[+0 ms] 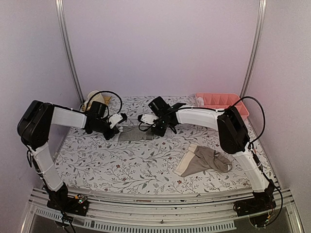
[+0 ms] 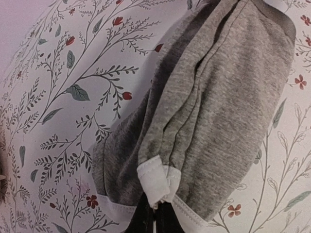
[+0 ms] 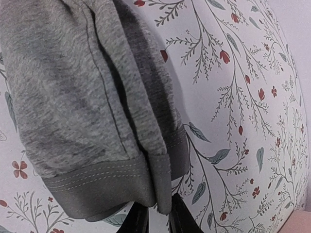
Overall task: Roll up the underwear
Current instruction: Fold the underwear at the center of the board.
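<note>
left gripper point(image 2: 155, 221): jaws together, pinching the white edging at one end of the grey brief point(image 1: 136, 133)
right gripper point(image 3: 160, 221): jaws clamped on the darker grey hem at the other end
grey brief: folded lengthwise, spanning between both grippers at the far middle of the floral table point(image 1: 121, 165)
taupe brief point(image 1: 204, 161): crumpled on the table beside the right arm, well apart from the grey one
pink tray point(image 1: 221, 101): far right corner

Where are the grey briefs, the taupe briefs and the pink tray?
grey briefs point(image 1: 136, 133), top view, middle of the cloth.
taupe briefs point(image 1: 206, 160), top view, taupe body.
pink tray point(image 1: 221, 102), top view, inner wall.
</note>
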Controlling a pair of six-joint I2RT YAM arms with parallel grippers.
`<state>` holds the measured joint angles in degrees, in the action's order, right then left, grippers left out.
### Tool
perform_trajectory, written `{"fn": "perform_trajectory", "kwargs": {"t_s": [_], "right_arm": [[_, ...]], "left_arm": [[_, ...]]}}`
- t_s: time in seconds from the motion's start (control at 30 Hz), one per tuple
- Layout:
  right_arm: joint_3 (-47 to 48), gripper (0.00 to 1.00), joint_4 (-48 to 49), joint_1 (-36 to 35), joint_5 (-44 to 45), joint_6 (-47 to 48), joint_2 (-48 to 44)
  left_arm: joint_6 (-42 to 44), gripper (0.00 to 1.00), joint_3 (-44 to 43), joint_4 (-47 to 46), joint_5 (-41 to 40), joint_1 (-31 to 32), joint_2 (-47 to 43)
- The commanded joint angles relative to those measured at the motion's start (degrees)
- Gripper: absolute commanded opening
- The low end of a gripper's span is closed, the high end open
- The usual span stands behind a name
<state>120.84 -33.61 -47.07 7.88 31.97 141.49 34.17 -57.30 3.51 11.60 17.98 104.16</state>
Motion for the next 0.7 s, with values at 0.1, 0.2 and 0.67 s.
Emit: {"fn": "perform_trajectory", "kwargs": {"t_s": [0.1,0.2,0.67], "right_arm": [[2.1,0.18,4.1,0.6,3.7,-0.2,3.6],[2.3,0.3,5.4,0.5,5.7,-0.5,4.2],[-10.9,0.49,12.2,0.7,13.7,-3.2,-12.5]], "left_arm": [[-2.2,0.07,-1.3,-3.6,-5.4,-0.7,2.4],[-2.8,0.21,-0.9,-4.7,-6.7,-0.7,2.4],[-5.2,0.43,-1.9,-5.8,-9.9,-1.0,2.6]]}}
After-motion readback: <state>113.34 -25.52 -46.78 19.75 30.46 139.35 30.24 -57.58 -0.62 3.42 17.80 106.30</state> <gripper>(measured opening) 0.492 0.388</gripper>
